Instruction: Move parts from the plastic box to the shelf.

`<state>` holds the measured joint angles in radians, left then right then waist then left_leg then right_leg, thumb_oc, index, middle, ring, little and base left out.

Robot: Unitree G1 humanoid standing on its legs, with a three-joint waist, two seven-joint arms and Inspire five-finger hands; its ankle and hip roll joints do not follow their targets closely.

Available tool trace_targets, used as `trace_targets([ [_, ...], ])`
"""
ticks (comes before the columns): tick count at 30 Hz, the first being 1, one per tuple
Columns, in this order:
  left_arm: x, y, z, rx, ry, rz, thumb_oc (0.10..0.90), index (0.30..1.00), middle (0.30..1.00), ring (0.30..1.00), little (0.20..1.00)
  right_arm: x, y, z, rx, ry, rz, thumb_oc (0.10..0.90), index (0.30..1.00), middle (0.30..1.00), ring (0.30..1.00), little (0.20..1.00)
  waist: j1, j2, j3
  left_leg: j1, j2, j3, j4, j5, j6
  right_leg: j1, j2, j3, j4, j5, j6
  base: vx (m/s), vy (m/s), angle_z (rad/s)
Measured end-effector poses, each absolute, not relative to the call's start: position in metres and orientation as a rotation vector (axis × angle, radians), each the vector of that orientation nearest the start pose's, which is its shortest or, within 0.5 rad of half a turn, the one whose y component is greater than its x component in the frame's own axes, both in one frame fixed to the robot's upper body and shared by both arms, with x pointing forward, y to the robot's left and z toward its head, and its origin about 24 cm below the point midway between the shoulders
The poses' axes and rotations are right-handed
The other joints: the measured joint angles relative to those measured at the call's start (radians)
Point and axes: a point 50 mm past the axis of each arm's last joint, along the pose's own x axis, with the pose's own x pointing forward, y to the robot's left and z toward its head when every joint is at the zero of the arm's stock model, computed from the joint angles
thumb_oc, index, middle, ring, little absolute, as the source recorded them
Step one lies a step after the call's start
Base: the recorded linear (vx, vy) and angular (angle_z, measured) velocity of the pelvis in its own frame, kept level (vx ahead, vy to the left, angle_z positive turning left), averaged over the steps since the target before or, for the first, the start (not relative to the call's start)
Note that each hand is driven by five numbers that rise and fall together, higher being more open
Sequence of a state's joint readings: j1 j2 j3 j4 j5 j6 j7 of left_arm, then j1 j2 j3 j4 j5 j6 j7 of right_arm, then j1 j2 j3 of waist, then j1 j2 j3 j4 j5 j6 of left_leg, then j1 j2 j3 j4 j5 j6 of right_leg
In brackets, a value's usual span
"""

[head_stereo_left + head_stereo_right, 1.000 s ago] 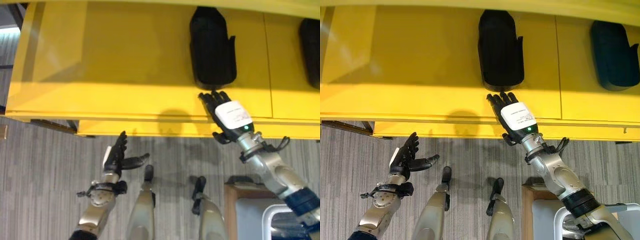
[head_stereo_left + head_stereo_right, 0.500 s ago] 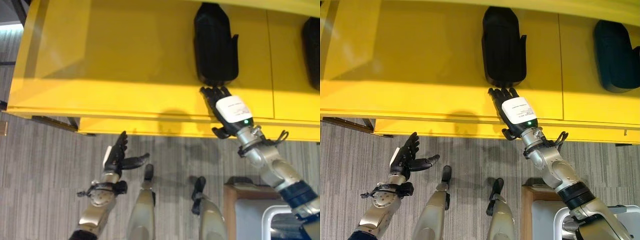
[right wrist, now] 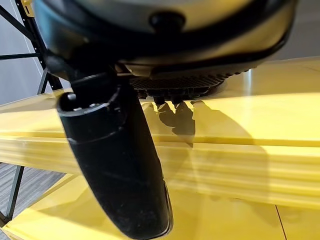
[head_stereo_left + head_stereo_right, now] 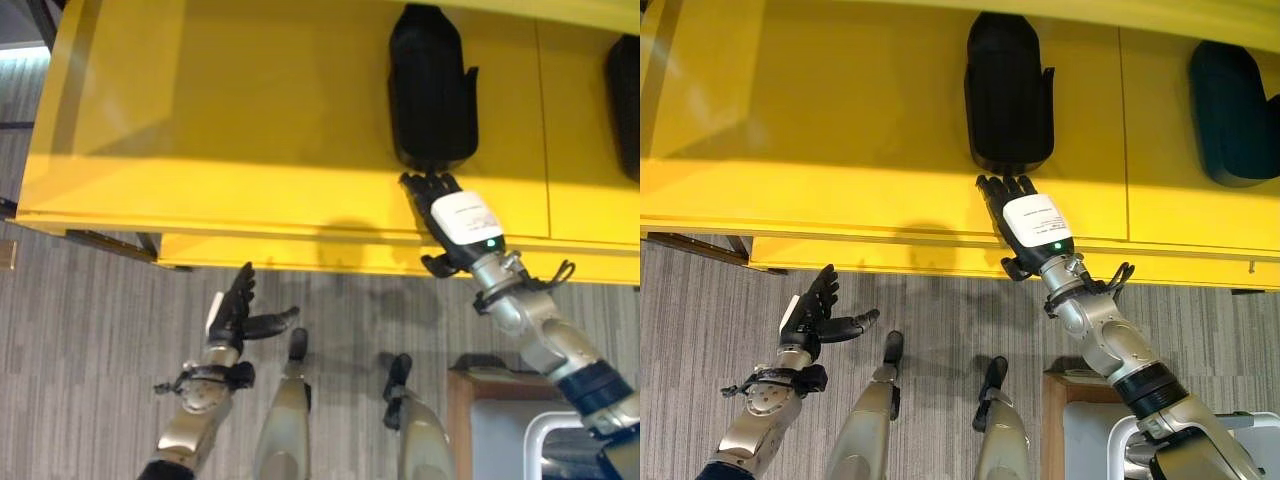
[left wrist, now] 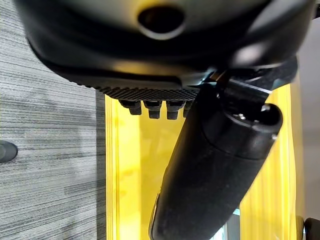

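Right hand [image 4: 1025, 215] lies extended over the front part of the yellow shelf [image 4: 820, 120], fingers straight and held together, palm down, nothing in its hold. Its fingertips [image 4: 1002, 184] reach the near end of a black part [image 4: 1007, 92] that rests flat on the shelf surface; whether they actually touch that end cannot be told from the head views. The right wrist view shows the hand's thumb [image 3: 117, 160] standing free and the fingers stretched out over the glossy yellow surface, with no object between them.

Left hand [image 4: 232, 312] is held low, in front of and below the shelf, above the grey ribbed floor [image 4: 90, 360]. Its fingers are straight and point forward and down, thumb out to the side, and it carries nothing. In the left wrist view its thumb [image 5: 215, 165] stands clear of the row of fingers, with the yellow shelf edge beyond.

A second dark part [image 4: 1232, 112] lies on the shelf, well apart from the first, toward the robot's right, beyond a seam in the shelf surface. Both parts lie lengthwise, front to back.

At the lower right, beside the right arm, a brown stand [image 4: 1060, 425] carries a pale plastic box [image 4: 1090, 440]; its contents cannot be made out.
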<state>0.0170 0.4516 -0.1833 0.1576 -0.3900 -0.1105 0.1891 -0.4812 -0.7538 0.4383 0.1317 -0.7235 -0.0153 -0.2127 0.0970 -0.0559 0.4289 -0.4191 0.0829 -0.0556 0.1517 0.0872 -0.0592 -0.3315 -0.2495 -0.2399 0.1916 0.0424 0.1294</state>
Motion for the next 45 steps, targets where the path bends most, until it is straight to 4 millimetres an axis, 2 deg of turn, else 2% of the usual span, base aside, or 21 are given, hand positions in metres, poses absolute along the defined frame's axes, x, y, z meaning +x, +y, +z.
trace_targets([
  [7,0.243,0.218,0.019,0.080,0.117,0.087,0.900,1.000,1.000,1.000,1.000,0.317,-0.187,0.141,-1.512,-0.483,0.082,0.900,1.000,1.000,1.000,1.000,-0.001,0.000,0.000,0.000,0.000,0.000,0.000,0.000,0.000,-0.001,0.002,0.000,0.002,-0.001,0.001,0.00,0.000,0.00],
  [15,0.244,0.220,0.020,0.078,0.111,0.100,0.900,1.000,1.000,1.000,1.000,0.294,-0.191,0.130,-1.446,-0.470,0.107,0.900,1.000,1.000,1.000,1.000,-0.010,-0.002,0.000,0.003,-0.001,0.000,0.001,0.000,0.001,0.001,0.002,0.000,0.004,-0.001,0.002,0.00,0.000,0.00],
  [23,0.243,0.223,0.021,0.077,0.111,0.111,0.900,1.000,1.000,1.000,1.000,0.283,-0.195,0.124,-1.381,-0.446,0.128,0.900,1.000,1.000,1.000,1.000,-0.019,-0.003,0.000,0.035,0.000,0.002,-0.001,-0.001,0.000,0.032,0.003,0.002,0.002,-0.001,0.002,0.00,0.000,0.00],
  [29,0.239,0.226,0.017,0.078,0.125,0.124,0.900,1.000,1.000,1.000,1.000,0.278,-0.189,0.134,-1.295,-0.492,0.111,0.900,1.000,1.000,1.000,1.000,-0.036,-0.008,-0.003,0.069,0.004,0.005,-0.010,-0.003,-0.002,0.069,0.006,0.003,-0.021,0.004,0.001,0.02,0.026,-0.02],
  [33,0.230,0.228,0.009,0.077,0.162,0.132,0.900,1.000,1.000,1.000,1.000,0.269,-0.185,0.135,-1.103,-0.497,0.090,0.900,1.000,1.000,1.000,1.000,-0.050,-0.051,-0.048,0.138,0.007,0.025,-0.063,0.001,-0.004,0.141,0.014,0.006,-0.098,0.031,0.007,0.04,0.060,-0.10],
  [36,0.225,0.228,0.003,0.079,0.200,0.130,0.900,1.000,1.000,1.000,1.000,0.264,-0.178,0.121,-0.898,-0.436,0.091,0.900,1.000,1.000,1.000,1.000,-0.065,-0.078,-0.108,0.192,0.001,0.036,-0.099,0.003,-0.007,0.195,0.015,0.002,-0.145,0.040,0.012,0.07,0.096,-0.02],
  [39,0.218,0.230,-0.005,0.083,0.237,0.135,0.900,1.000,1.000,1.000,1.000,0.260,-0.178,0.115,-0.793,-0.403,0.096,0.900,1.000,1.000,1.000,1.000,-0.068,-0.077,-0.133,0.221,-0.003,0.050,-0.115,0.001,-0.007,0.218,0.011,0.005,-0.161,0.043,0.013,0.07,0.118,-0.07],
  [41,0.214,0.230,-0.013,0.079,0.281,0.144,0.900,1.000,1.000,1.000,1.000,0.258,-0.170,0.106,-0.675,-0.369,0.103,0.900,1.000,1.000,1.000,1.000,-0.069,-0.071,-0.141,0.258,-0.006,0.056,-0.121,-0.012,-0.001,0.250,0.006,0.010,-0.164,0.042,0.013,0.04,0.061,-0.10],
  [43,0.207,0.228,-0.020,0.069,0.309,0.145,0.900,1.000,1.000,1.000,1.000,0.257,-0.169,0.104,-0.635,-0.350,0.114,0.900,1.000,1.000,1.000,1.000,-0.071,-0.068,-0.171,0.265,-0.013,0.062,-0.123,-0.011,-0.003,0.256,0.001,0.016,-0.172,0.042,0.015,0.08,0.134,-0.06],
  [45,0.206,0.227,-0.021,0.064,0.314,0.135,0.900,1.000,1.000,1.000,1.000,0.257,-0.169,0.103,-0.616,-0.341,0.119,0.900,1.000,1.000,1.000,1.000,-0.066,-0.067,-0.176,0.286,-0.023,0.072,-0.123,-0.018,0.006,0.274,-0.004,0.018,-0.173,0.043,0.016,0.08,0.179,-0.04],
])
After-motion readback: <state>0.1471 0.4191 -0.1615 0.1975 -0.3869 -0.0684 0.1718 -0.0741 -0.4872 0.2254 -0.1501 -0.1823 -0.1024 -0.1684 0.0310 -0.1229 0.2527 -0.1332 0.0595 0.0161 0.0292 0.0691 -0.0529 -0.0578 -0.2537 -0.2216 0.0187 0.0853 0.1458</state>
